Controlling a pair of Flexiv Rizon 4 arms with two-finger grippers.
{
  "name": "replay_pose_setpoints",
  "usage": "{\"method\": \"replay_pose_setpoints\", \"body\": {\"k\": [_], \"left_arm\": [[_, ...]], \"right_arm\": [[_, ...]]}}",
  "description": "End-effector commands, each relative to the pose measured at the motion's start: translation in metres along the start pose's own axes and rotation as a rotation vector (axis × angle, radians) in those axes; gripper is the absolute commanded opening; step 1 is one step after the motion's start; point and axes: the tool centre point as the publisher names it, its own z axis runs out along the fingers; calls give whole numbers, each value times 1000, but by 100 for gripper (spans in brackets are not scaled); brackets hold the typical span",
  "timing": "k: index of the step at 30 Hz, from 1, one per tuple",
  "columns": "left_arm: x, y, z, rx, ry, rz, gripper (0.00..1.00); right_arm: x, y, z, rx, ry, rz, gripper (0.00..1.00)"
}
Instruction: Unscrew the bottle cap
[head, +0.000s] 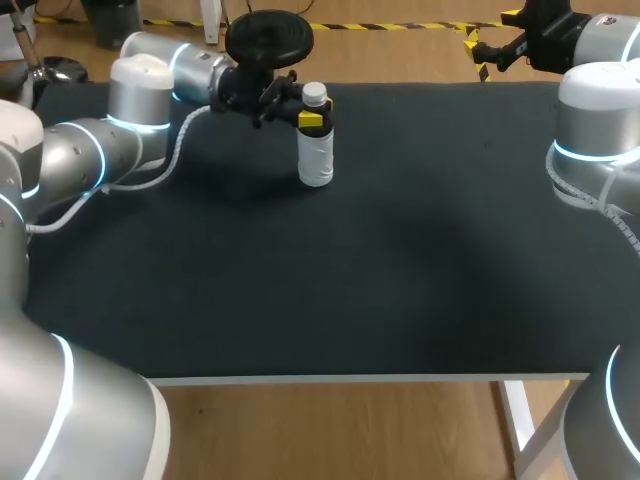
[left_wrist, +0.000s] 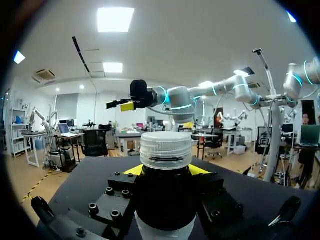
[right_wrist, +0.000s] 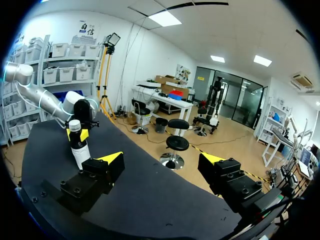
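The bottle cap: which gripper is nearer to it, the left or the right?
Left. The left gripper is shut on the bottle just under the white cap. The right gripper is open, far off toward the table's far right corner.

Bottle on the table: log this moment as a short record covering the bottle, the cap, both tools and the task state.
bottle: upright on the table, far side, left of middle
cap: white, on the bottle
left tool: shut on the bottle just below the cap
right tool: open, empty, near the table's far right edge, well apart from the bottle
task state: cap not yet off
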Motion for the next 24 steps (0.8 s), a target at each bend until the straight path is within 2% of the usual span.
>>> {"method": "replay_pose_setpoints", "body": {"k": [1,24], "left_arm": [[-5,4,-4,10,23,5,0],[-4,4,-5,9,17,6,0]], "right_arm": [[0,0,0,0,0,0,100],[0,0,0,0,0,0,100]]}}
